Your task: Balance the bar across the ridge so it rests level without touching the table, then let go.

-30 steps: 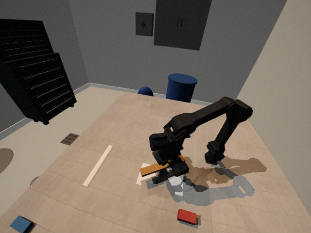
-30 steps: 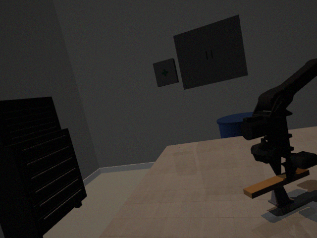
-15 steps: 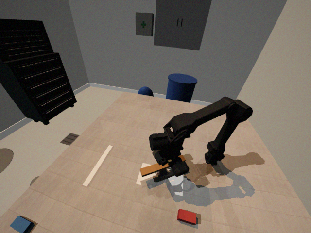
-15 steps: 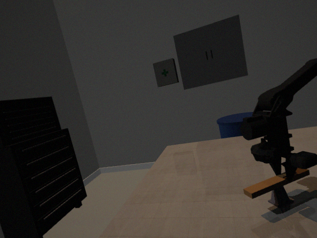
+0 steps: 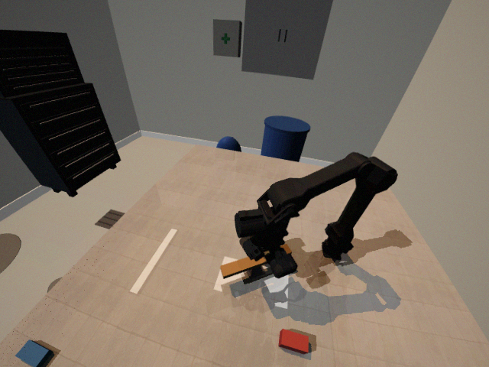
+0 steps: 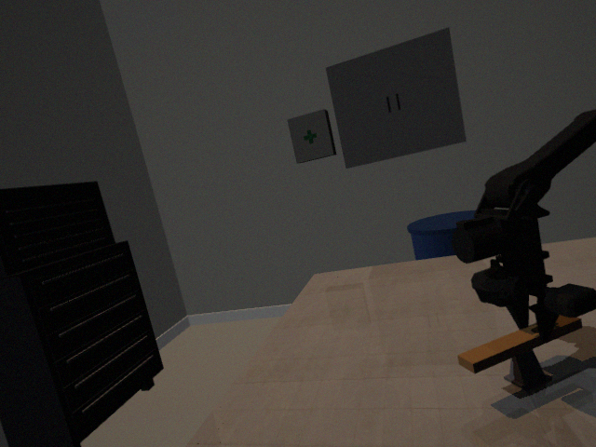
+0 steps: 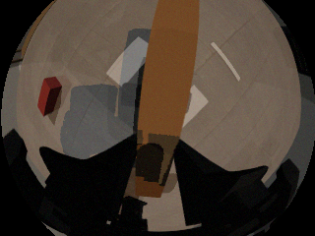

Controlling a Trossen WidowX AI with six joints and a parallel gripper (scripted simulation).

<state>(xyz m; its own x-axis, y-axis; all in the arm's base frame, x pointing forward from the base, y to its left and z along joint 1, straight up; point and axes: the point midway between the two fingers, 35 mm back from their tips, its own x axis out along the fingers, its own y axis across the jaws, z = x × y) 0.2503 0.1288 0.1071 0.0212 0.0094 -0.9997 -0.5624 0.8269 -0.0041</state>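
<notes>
The orange bar [image 5: 240,266] [image 6: 500,347] [image 7: 169,74] lies over the dark ridge [image 5: 257,272] [image 6: 530,370] and looks about level, with both ends clear of the table [image 5: 189,316] [image 6: 336,394]. It appears to touch the ridge's top, but any small gap is too fine to tell. My gripper [image 6: 534,331] [image 7: 157,141] points down and is shut on the bar, off its middle toward the end nearer the arm's base. The longer part of the bar extends away from the fingers. The bar hides most of the ridge in the wrist view.
A white patch [image 5: 219,283] [image 7: 198,105] lies under the ridge. A white strip [image 5: 153,261] [image 7: 226,62] lies beyond the bar's far end. A red block [image 5: 293,341] [image 7: 48,96] and a blue block [image 5: 34,353] lie on the table, apart from the ridge.
</notes>
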